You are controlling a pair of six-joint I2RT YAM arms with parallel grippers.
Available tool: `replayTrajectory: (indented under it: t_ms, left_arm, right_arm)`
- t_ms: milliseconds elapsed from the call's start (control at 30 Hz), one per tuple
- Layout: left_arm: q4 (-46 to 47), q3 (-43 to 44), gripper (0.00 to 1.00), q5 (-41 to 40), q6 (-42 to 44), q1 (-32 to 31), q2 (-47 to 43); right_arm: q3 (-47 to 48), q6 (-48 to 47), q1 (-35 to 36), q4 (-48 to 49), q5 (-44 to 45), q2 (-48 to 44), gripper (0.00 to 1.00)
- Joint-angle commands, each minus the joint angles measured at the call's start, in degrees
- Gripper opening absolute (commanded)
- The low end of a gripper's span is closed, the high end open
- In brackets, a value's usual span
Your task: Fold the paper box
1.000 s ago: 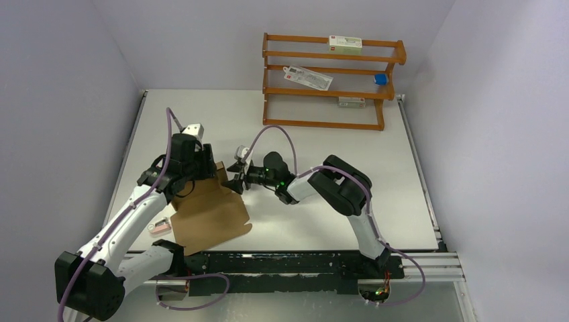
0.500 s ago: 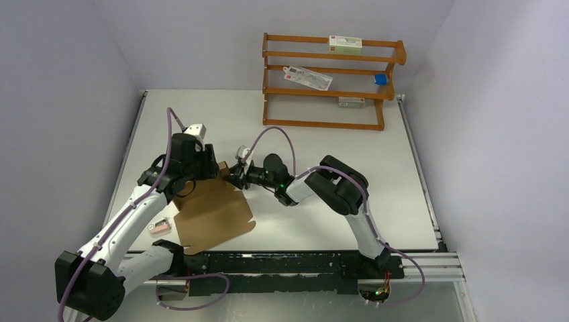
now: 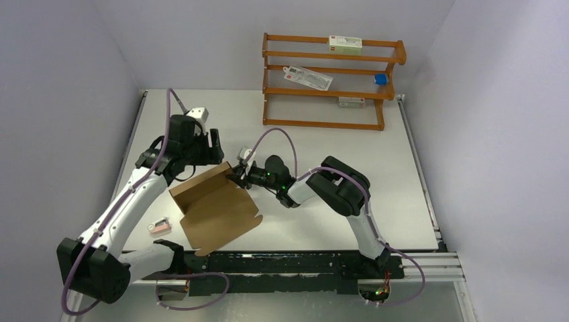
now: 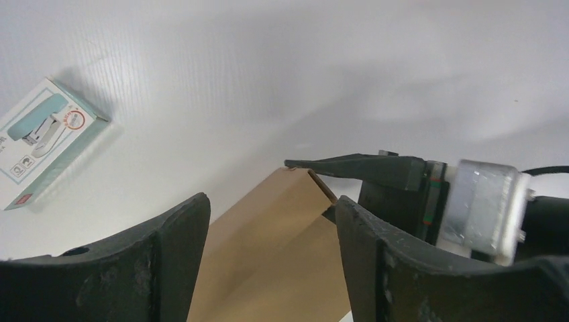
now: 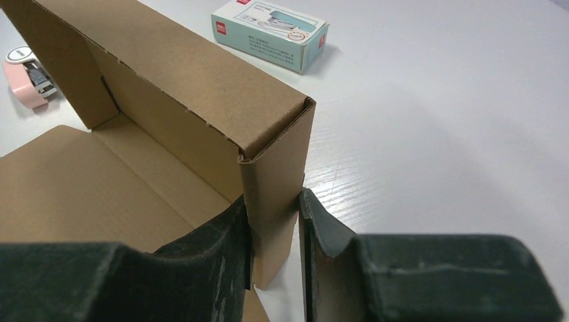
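one pink item (image 3: 160,227) near the worktop (image 3: 335,201) front edge. one paper box (image 3: 218,211) left of centre: plain brown corrugated, base flat, far wall folded upright, one end wall raised. right gripper (image 5: 275,215): jaws narrow, pinching the box's far right corner flap. left gripper (image 4: 272,221): jaws wide, holding nothing, above the far wall. one white-and-teal carton (image 5: 270,31) beyond the box. one wooden rack (image 3: 322,90) at the back.

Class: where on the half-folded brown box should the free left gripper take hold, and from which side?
Probably the upright back wall of the paper box, near its right end. Come down from above with a finger on either side. It is a narrow standing panel, and the right gripper pinches its right corner.
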Motion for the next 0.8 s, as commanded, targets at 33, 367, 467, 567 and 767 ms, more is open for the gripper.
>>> replayTrajectory:
  t_ms: [33,367,467,567,767]
  left_arm:
    - [0.2,0.7,0.75,7.2,2.0,1.6,5.3]
    - [2.9,-0.8,0.74,18.5,2.8,2.2,11.1]
    - [3.2,-1.2,0.74,21.4,2.9,2.3,12.0]
    - [3.0,-1.2,0.72,22.6,3.1,2.4,12.4]
    - [3.2,-1.6,0.66,23.8,2.4,2.6,12.0]
  right_arm:
    - [-1.3,-1.8,0.3,-1.5,1.9,-1.8,0.24]
    - [-0.3,-0.5,0.3,-4.5,9.2,-1.9,0.21]
    - [0.4,-0.6,0.3,-6.0,11.8,-2.0,0.2]
    - [0.7,-0.2,0.3,-7.6,14.8,-2.4,0.2]
    - [1.3,0.5,1.1,-10.3,22.8,-2.8,0.19]
